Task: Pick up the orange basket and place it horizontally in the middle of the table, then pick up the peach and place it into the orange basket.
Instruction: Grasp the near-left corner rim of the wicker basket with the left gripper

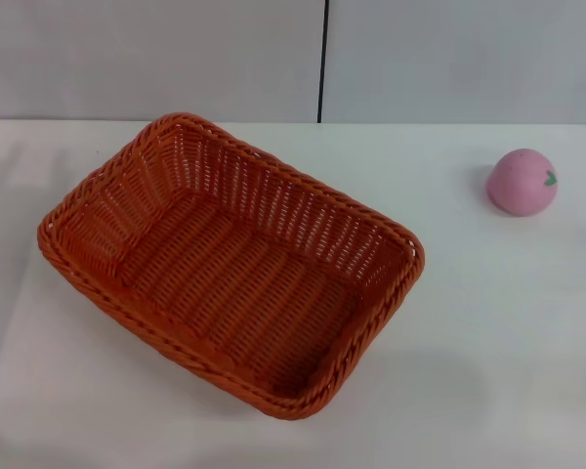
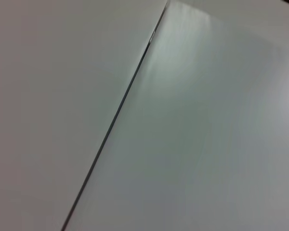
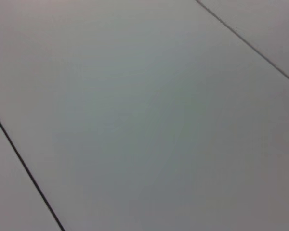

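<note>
Waiting on both arms: neither gripper is in any view, so finger state can't be told. Orange basket (image 1: 230, 264) sits skewed, left of centre on the table (image 1: 508, 342); peach (image 1: 522, 182) well apart, far right. Grab the braided rim, rotate square, centre it.

No readable text, label, brand or number — not on any surface in view.
</note>
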### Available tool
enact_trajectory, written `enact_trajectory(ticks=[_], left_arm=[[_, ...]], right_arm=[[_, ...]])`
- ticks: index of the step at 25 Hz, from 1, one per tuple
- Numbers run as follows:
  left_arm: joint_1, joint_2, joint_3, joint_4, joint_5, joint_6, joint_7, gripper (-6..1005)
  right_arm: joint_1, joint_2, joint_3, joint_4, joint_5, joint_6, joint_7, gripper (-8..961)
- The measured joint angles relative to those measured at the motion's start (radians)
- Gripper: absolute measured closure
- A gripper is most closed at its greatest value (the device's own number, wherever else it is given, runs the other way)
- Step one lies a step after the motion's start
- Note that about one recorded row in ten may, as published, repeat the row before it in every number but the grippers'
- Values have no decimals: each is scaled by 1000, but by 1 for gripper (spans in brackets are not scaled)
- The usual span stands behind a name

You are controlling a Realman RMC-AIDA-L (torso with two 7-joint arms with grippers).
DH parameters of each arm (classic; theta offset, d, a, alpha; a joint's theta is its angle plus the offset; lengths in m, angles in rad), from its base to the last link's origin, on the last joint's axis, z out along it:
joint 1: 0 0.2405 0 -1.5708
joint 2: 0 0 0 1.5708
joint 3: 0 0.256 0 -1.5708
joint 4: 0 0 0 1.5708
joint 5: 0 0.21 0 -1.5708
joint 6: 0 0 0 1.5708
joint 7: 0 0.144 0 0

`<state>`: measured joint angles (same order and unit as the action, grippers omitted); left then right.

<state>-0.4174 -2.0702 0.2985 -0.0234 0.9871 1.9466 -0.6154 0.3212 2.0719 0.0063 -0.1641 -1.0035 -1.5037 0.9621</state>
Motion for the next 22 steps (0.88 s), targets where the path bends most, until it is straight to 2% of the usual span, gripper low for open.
enact_trajectory(ticks=[4, 10, 11, 13, 16, 17, 18, 20, 22], left_arm=[[-13, 8, 9, 14, 11, -50, -19, 370], [-13, 11, 67, 128, 39, -140, -140, 371], [-12, 11, 84, 152, 42, -160, -166, 371], [-5, 16, 203, 301, 47, -253, -306, 371], [-3, 19, 235, 342, 48, -273, -346, 371], [7, 31, 334, 498, 84, -354, -503, 371], [10, 42, 375, 582, 126, -402, -601, 371], [8, 68, 433, 769, 287, -492, -840, 371], [-4, 78, 438, 849, 384, -511, -933, 371]], right_arm=[[5, -1, 4, 6, 1, 5, 9, 134], [-18, -4, -64, -38, -26, 7, 16, 137], [-25, -4, -81, -56, -41, 7, 16, 137], [-31, -5, -93, -76, -68, 8, 16, 138], [-34, -10, -94, -82, -90, 9, 16, 139], [-35, -11, -94, -82, -91, 9, 16, 139], [-37, -11, -94, -82, -91, 11, 16, 140], [-40, -11, -94, -81, -92, 13, 16, 140], [-42, -12, -95, -81, -92, 13, 16, 141]])
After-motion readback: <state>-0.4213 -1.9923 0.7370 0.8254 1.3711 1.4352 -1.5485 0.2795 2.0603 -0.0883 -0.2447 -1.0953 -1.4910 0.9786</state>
